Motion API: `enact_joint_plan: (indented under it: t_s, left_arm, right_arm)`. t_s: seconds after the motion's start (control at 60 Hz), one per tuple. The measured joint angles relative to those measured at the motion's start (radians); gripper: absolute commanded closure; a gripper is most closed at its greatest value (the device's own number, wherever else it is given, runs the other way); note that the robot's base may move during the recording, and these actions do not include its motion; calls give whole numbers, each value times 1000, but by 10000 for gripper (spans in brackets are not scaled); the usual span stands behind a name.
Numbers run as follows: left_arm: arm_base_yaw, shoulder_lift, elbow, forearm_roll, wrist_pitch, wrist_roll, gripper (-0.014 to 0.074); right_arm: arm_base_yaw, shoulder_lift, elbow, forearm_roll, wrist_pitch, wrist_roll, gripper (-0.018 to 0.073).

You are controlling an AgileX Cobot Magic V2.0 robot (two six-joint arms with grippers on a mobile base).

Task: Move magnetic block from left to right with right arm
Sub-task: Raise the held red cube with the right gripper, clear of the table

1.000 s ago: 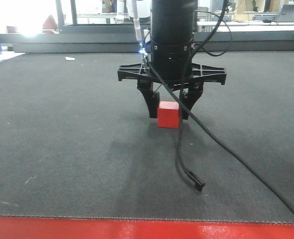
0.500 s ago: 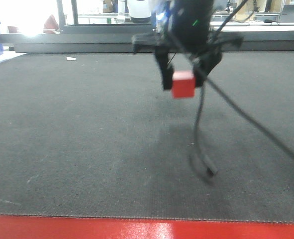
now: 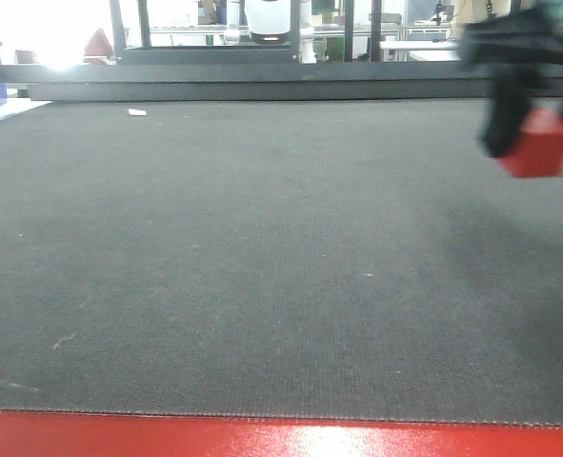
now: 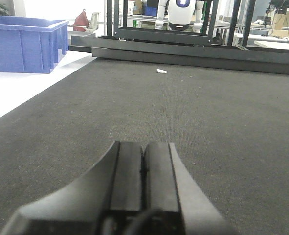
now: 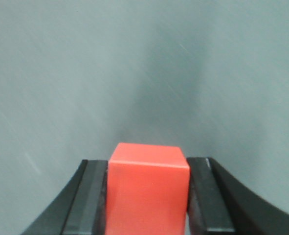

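The magnetic block [image 3: 540,145] is a small red cube, blurred, hanging above the dark mat at the far right of the front view. My right gripper [image 3: 533,133] is shut on it, a dark blurred shape partly cut off by the frame edge. In the right wrist view the magnetic block [image 5: 147,188] fills the gap between the two black fingers [image 5: 90,196], with blurred grey mat behind it. My left gripper [image 4: 144,159] is shut with nothing in it, held level well above the mat in the left wrist view.
A dark grey mat [image 3: 243,257] covers the table, with a red strip [image 3: 262,436] along its near edge. A small white scrap [image 3: 136,112] lies far back left. A blue bin [image 4: 24,41] stands off the mat's left side. Black frame rails [image 3: 262,81] cross the back.
My right gripper has lifted the red cube off the mat and carried it from the centre to the far right of the front view. Its dangling cable has left the view.
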Motion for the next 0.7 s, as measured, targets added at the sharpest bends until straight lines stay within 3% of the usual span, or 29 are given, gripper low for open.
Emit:
enact_joint_plan:
  t_s: [0.3,0.7]
  left_arm:
    - [0,0,0,0,0,0,713]
    - [0,0,0,0,0,0,712]
  right_arm:
    - [-7,-412,290,3,-43,-20,378]
    - [-7,-930,389,-2,-1,-44,378]
